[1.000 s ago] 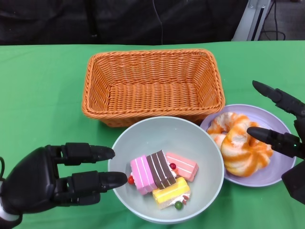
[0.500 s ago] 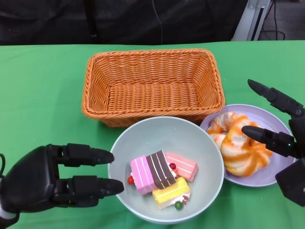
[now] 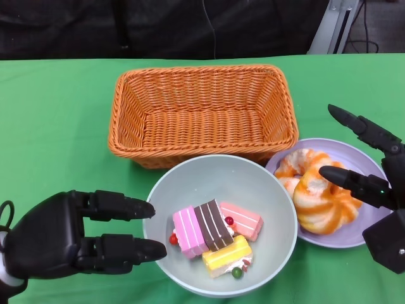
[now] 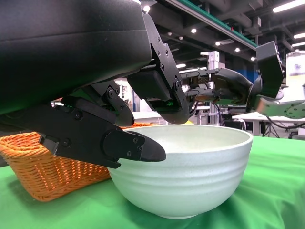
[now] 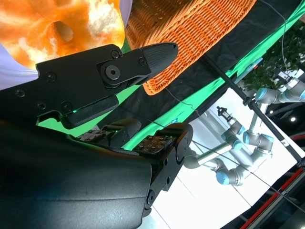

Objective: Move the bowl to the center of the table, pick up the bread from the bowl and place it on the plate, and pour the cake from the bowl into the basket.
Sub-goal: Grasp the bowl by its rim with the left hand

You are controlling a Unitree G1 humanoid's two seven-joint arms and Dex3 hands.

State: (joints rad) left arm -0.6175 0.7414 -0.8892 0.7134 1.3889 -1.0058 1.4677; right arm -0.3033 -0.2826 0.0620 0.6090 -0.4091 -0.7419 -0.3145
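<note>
A pale grey-green bowl (image 3: pixel 266 187) sits at the table's near middle holding several cake slices (image 3: pixel 215 235). My left hand (image 3: pixel 60 242) is beside the bowl's left rim, fingers apart, holding nothing; the left wrist view shows its fingertips (image 4: pixel 138 147) close to the bowl (image 4: pixel 190 176). An orange-and-white bread ring (image 3: pixel 319 193) lies on the purple plate (image 3: pixel 354 239) at the right. My right hand (image 3: pixel 373 190) hovers over the plate's right side, fingers spread and empty; the bread (image 5: pixel 52 24) shows beyond its fingers. The orange wicker basket (image 3: pixel 202 114) stands behind the bowl.
Green cloth (image 3: pixel 57 126) covers the table, with open room to the left of the basket and at the far right. Dark background lies past the table's far edge. The basket's front wall nearly touches the bowl and plate.
My left hand has come down slightly at the left of the bowl. The right hand shifted a little at the same height. Bowl, bread and basket stayed put.
</note>
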